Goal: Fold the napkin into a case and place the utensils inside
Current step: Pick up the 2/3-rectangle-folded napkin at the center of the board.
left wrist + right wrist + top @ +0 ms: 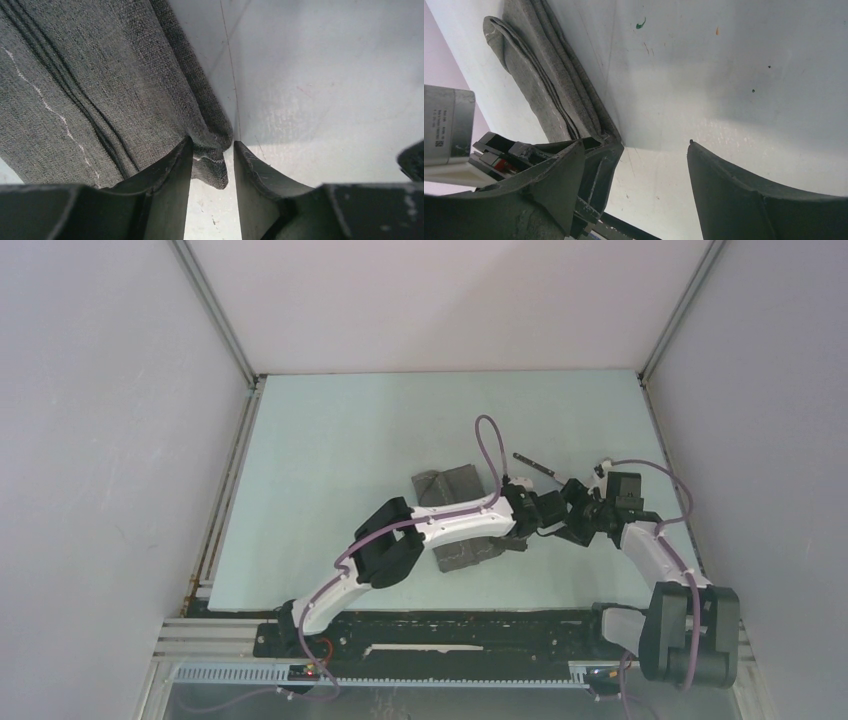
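Pale green table point(330, 440) between white walls. Mid-table, folded napkin point(450, 485), long axis near-to-far, partly under the left arm. At its right edge, left gripper point(212, 142): jaws apart, straddling a folded corner, one finger point(170, 165) touching cloth, not clamped. Just right of it, right gripper point(636, 143), jaws wide, empty. Knife point(530, 462) just beyond both, likely easier for the right.

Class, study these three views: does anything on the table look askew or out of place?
Yes. The folded napkin lies skewed to the table edges, and its layers fan apart unevenly at one end. One corner sits inside the left end effector. A slim dark utensil lies apart from it.
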